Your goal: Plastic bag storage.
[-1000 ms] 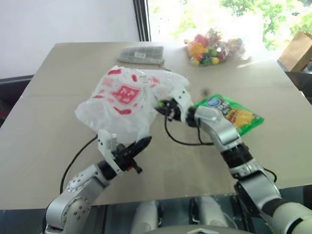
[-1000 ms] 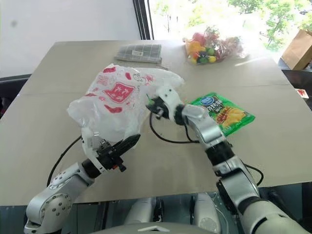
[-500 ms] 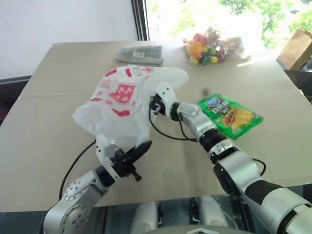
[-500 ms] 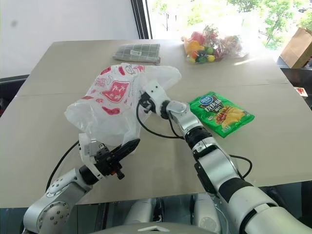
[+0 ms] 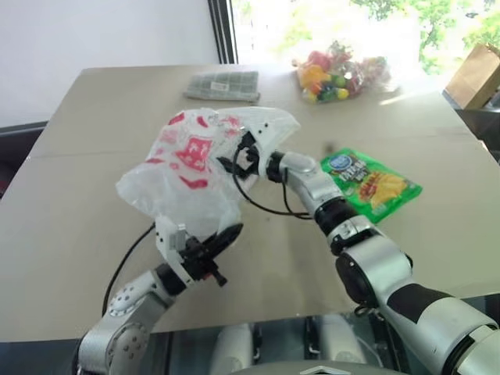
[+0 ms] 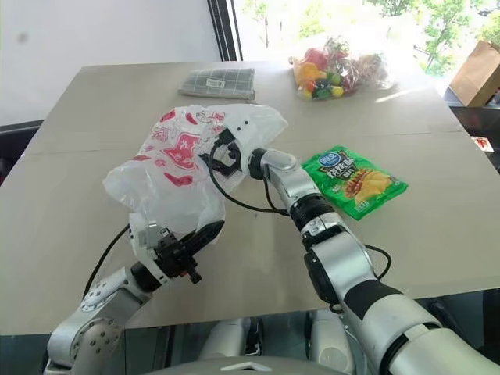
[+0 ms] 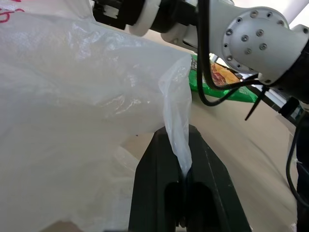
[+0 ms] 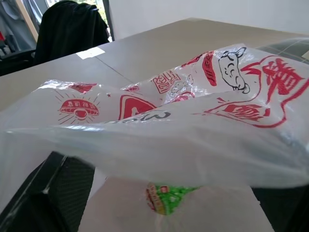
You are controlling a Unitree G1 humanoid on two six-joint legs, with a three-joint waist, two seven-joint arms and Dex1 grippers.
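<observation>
The plastic bag hangs above the middle of the table, held off the surface. The left gripper is clamped on a twisted strand of film at the bag's lower edge; the left wrist view shows that strand pinched between closed fingers. This grip anchors one end, so the film can likely be drawn taut or gathered for folding.

The right gripper sits at the bag's upper side with its fingers spread wide, film draped between them and not gripped. It has just opened to let go of a small green item in the bag.

The bag holds the small green item, which shows at its opening. On the table, a green snack packet lies just beside the right arm. A clear bag of candies and a folded grey cloth sit at the far edge, well apart from the bag.
</observation>
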